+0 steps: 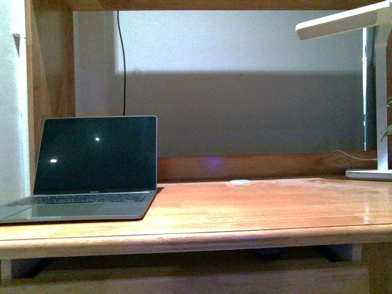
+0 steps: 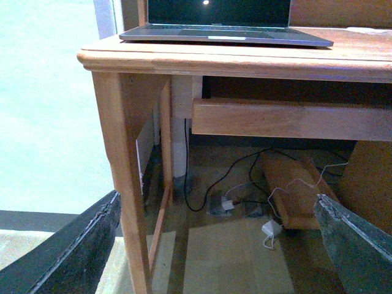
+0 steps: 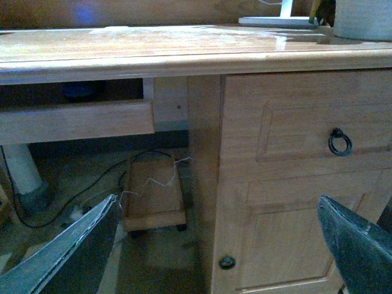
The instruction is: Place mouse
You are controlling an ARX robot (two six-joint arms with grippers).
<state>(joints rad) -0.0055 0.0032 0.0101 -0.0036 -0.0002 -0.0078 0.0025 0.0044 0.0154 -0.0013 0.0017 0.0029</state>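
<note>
The mouse is in view in the front view. Neither arm shows in the front view. My left gripper (image 2: 214, 245) is open and empty, held low in front of the desk's left leg (image 2: 125, 171), below the desktop edge. My right gripper (image 3: 220, 251) is open and empty, held low in front of the desk's cabinet door (image 3: 288, 233). The small flat white mouse (image 1: 240, 181) lies on the wooden desk (image 1: 257, 208) towards the back.
An open laptop (image 1: 92, 165) with a dark screen stands on the desk's left side; it also shows in the left wrist view (image 2: 226, 30). A white lamp (image 1: 373, 92) stands at the back right. Cables and adapters (image 2: 245, 202) lie on the floor under the desk. A drawer with a ring handle (image 3: 340, 142) is at the right.
</note>
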